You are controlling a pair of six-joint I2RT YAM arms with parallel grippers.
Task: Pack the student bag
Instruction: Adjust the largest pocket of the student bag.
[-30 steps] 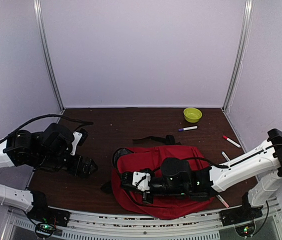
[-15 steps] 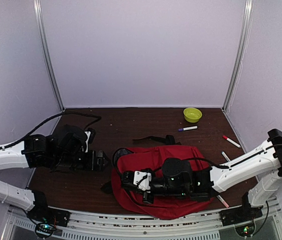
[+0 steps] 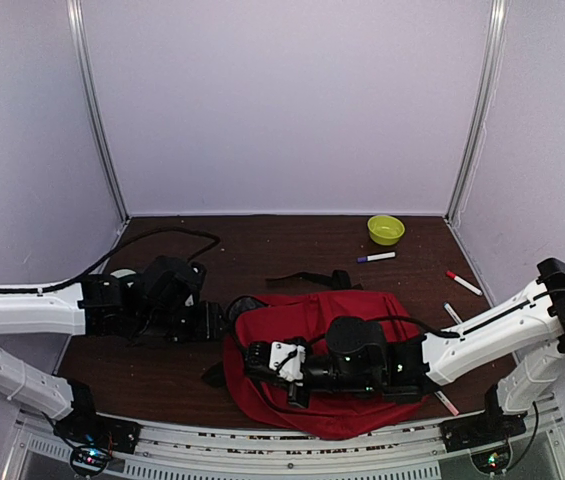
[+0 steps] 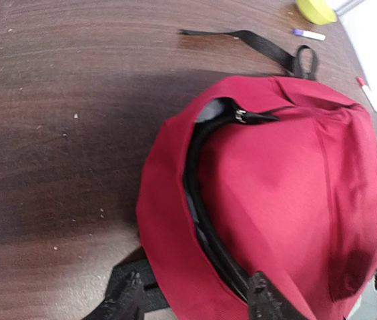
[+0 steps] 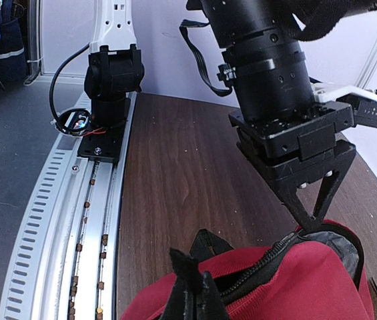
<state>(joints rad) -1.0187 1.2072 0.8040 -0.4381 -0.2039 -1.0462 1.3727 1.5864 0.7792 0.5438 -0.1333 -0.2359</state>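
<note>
Straddling the left rim of the student bag [image 4: 295, 187], the left gripper [image 4: 196, 299] has its jaws apart and holds nothing; one finger sits by a black strap [image 4: 153, 280]. The right gripper [image 5: 189, 288] is closed at the zipper mouth [image 4: 198, 193]; whether it pinches fabric I cannot tell. The bag lies flat at the middle of the table [image 4: 55, 133]'s near edge. The left jaws could nip both lips or the strap, sealing the mouth or dragging the bag.
</note>
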